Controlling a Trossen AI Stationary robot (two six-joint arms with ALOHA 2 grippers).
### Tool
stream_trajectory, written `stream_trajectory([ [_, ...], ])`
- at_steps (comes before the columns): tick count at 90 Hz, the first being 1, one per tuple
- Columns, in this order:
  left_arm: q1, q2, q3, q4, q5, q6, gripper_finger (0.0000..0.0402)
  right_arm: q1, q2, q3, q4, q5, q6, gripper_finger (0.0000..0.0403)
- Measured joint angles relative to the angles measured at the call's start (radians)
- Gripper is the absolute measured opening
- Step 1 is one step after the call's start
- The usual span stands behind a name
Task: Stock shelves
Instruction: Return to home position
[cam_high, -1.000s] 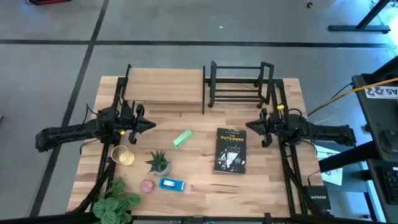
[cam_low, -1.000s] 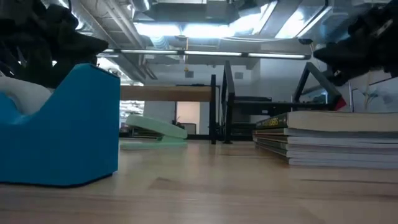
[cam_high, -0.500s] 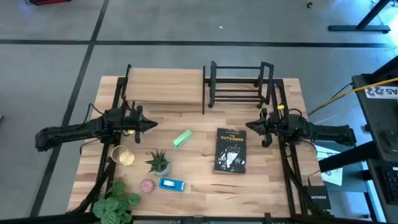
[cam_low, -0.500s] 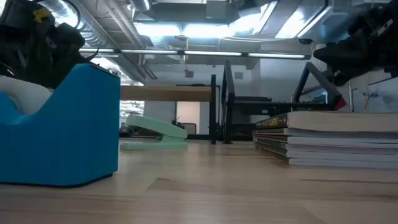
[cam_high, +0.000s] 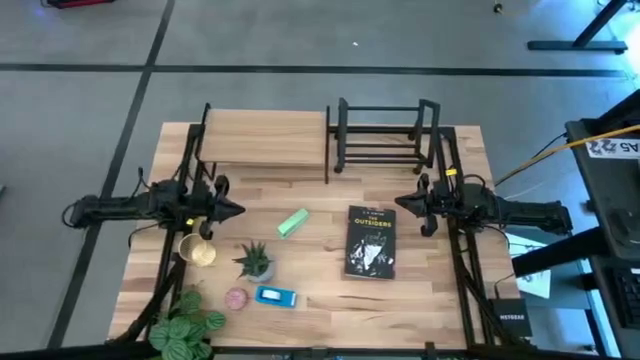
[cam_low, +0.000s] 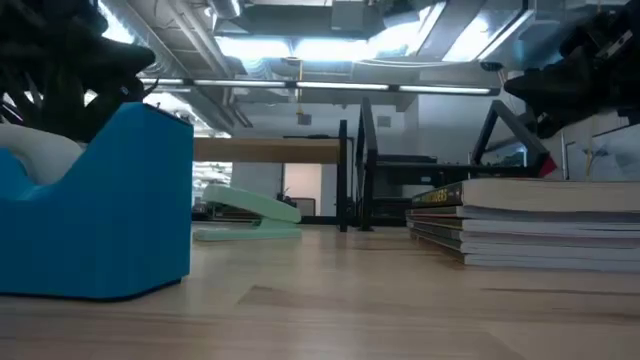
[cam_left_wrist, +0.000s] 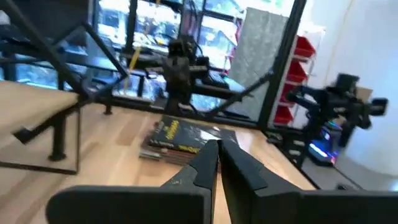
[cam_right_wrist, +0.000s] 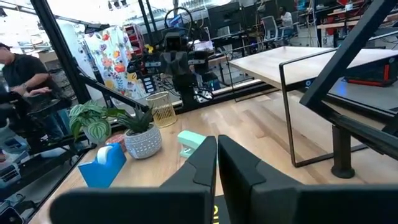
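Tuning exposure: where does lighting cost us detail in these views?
Low view: ceiling lights glare, and the left arm and right arm are backlit to black shapes. Left wrist view: bright windows behind the right arm leave it a dark silhouette. High view: even light, soft shadows only; the black book's title reads plainly.

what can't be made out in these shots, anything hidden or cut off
Wood-topped shelf: lower tier hidden under its top in the high view.
Book stack: high view shows only the top cover; lower titles too small in the low view.
Blue tape dispenser: cut off by the low view's left edge.
Pink item: too small to identify in the high view.
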Motion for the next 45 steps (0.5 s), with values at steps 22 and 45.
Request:
stream_trajectory([
  [22, -0.045, -0.002, 0.0, -0.055, -0.039, 0.35, 0.0001, 0.0, 0.0, 0.0, 0.001, 0.0, 0.0, 0.0001],
  [45, -0.014, 0.0, 0.0, -0.067, -0.095, 0.296, 0.0001, 0.0, 0.0, 0.0, 0.0, 0.0, 0.0, 0.0001],
])
